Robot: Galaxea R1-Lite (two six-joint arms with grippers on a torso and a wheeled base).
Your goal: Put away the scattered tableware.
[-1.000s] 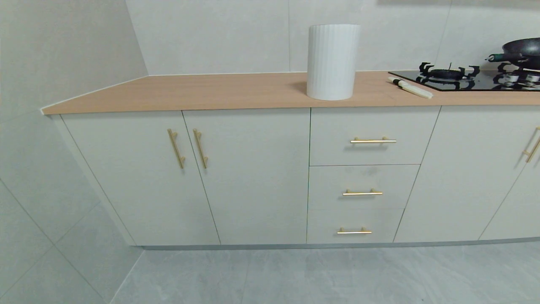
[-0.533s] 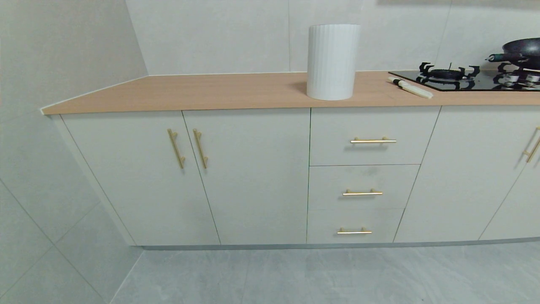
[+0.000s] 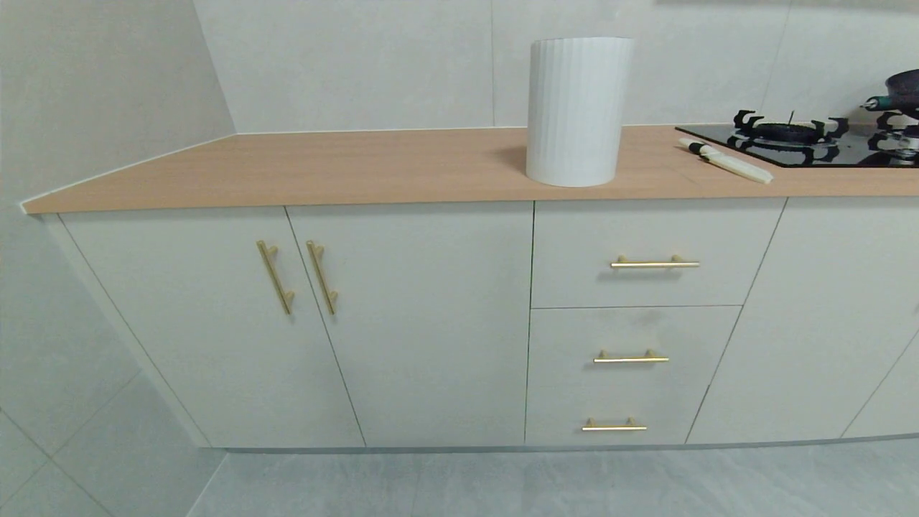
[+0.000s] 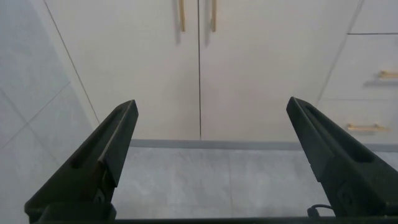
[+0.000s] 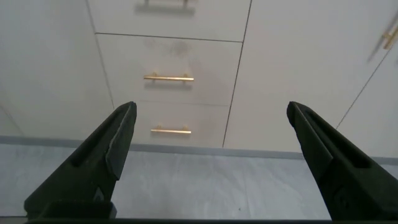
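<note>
A cream-handled knife-like utensil (image 3: pixel 725 161) lies on the wooden countertop (image 3: pixel 323 169), just left of the gas stove (image 3: pixel 804 136). A tall white ribbed cylinder holder (image 3: pixel 578 111) stands on the counter to the left of the utensil. My left gripper (image 4: pixel 208 112) is open and low, facing the double cabinet doors (image 4: pixel 199 62), nothing between its fingers. My right gripper (image 5: pixel 208 112) is open too, facing the lower drawers (image 5: pixel 168 78), and holds nothing.
Below the counter are two doors with gold handles (image 3: pixel 298 276) and three stacked drawers with gold pulls (image 3: pixel 655 263). A dark pan (image 3: pixel 901 86) sits on the stove at the far right. A tiled wall closes the left side; grey floor (image 3: pixel 502 488) lies in front.
The whole head view has shifted: the counter and cabinets look larger and lower, so the camera has moved closer. Nothing on the counter has moved.
</note>
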